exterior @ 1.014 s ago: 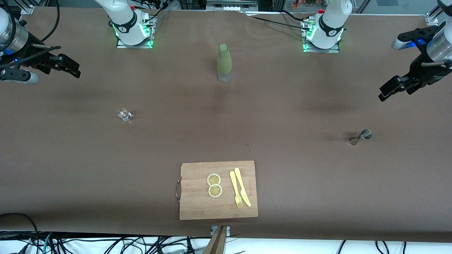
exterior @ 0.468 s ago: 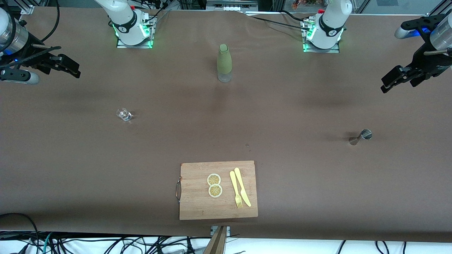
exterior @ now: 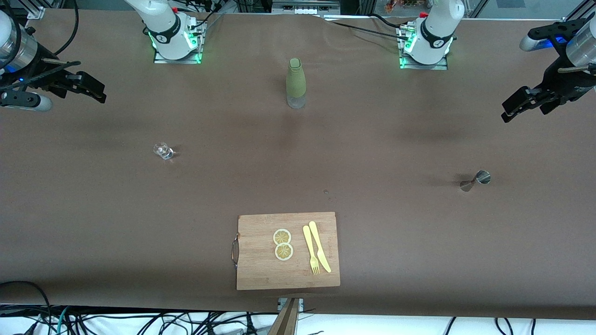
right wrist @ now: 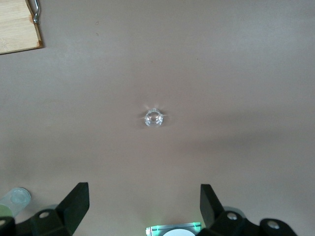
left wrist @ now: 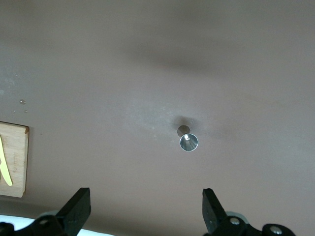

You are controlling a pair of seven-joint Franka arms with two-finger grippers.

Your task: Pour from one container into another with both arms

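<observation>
Upright, glass cup [exterior: 163, 150] and jigger [exterior: 475, 180] stand well apart.

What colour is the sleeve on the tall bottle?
Olive green on the bottle, clearest in the front view.

On the surface [exterior: 396, 232] stand one clear glass cup [exterior: 163, 150], one steel jigger [exterior: 475, 180] and one green-sleeved bottle [exterior: 295, 83]. One wooden cutting board [exterior: 260, 272] carries two lemon slices [exterior: 282, 236], one yellow fork [exterior: 310, 249] and one yellow knife [exterior: 319, 245]. Two robot arms [exterior: 160, 23] are present.
</observation>
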